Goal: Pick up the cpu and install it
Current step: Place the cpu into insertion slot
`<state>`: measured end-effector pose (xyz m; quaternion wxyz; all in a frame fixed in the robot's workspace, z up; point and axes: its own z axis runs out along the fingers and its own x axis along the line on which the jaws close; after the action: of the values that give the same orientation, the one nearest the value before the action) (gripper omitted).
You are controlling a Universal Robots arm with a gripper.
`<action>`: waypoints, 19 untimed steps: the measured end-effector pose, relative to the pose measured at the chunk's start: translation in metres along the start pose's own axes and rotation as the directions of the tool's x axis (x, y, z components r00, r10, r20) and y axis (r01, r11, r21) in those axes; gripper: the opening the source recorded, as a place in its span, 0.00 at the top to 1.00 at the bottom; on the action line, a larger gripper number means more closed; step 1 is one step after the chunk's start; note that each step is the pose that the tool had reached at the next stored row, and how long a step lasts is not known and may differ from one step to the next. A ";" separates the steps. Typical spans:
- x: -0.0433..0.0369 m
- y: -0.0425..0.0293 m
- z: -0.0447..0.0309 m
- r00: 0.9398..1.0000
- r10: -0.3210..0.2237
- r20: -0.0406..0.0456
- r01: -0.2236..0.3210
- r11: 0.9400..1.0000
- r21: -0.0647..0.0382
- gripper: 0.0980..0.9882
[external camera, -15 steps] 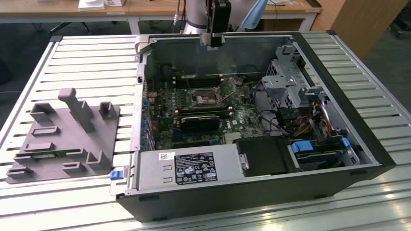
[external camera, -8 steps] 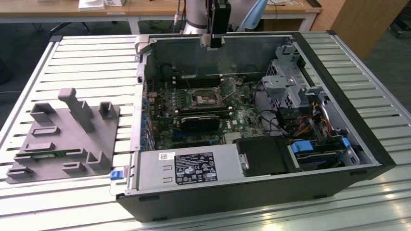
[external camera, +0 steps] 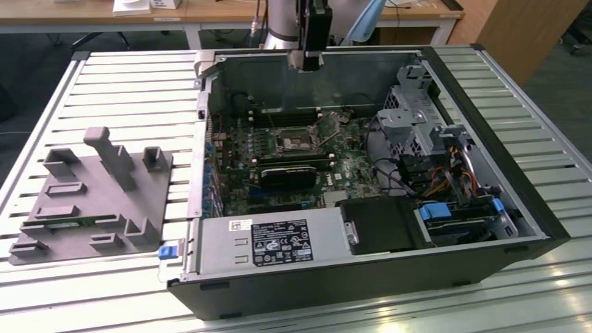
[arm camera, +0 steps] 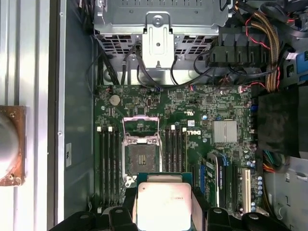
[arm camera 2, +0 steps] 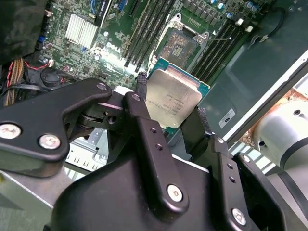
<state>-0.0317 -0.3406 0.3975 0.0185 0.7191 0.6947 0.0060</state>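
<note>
The fingers (arm camera 2: 147, 130) are closed on the cpu (arm camera 2: 173, 98), gripping its edges above the motherboard's open socket (arm camera: 140, 153).

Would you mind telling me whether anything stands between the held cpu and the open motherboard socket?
Nothing visible does. The gripper holds the cpu by its edges above the motherboard; the socket lies uncovered, its retention frame hinged up, and no cable crosses the gap between them.
</note>
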 end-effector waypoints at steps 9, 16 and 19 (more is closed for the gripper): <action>0.0000 -0.0001 0.0028 1.000 0.000 0.000 0.000 1.000 0.000 0.51; 0.0001 -0.0002 0.0052 1.000 0.000 0.000 0.000 1.000 0.000 0.51; 0.0001 -0.0002 0.0064 1.000 0.000 0.000 0.000 1.000 0.000 0.51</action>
<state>-0.0317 -0.3407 0.3911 0.0185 0.7190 0.6947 0.0060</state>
